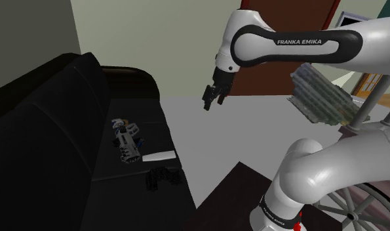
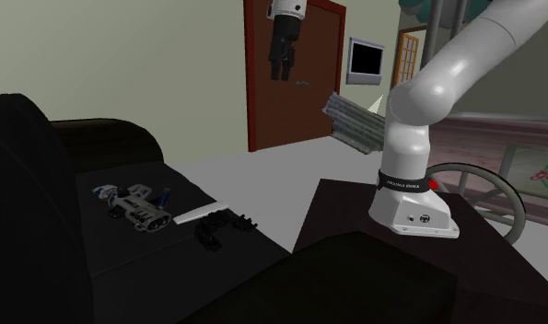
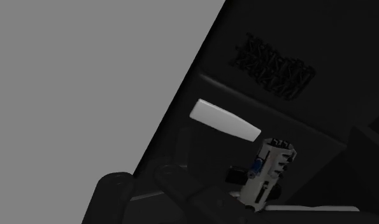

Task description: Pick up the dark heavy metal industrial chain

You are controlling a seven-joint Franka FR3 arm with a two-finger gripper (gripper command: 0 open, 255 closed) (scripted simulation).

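Now, the chain sits bunched at the sofa's front seat edge. It looks heavy and floppy, so pinch a clump. The gripper hangs empty; I can't tell how wide it's open.

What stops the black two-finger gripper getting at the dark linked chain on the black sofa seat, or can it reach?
Probably yes. The gripper hangs in open air, and the chain lies uncovered on the seat near its edge, with the white flat strip beside it, apart.

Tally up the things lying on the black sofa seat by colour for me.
Black: 1, the chain
Plain white: 1, the flat bar
White and grey with blue bits: 1, the gadget
Total: 3
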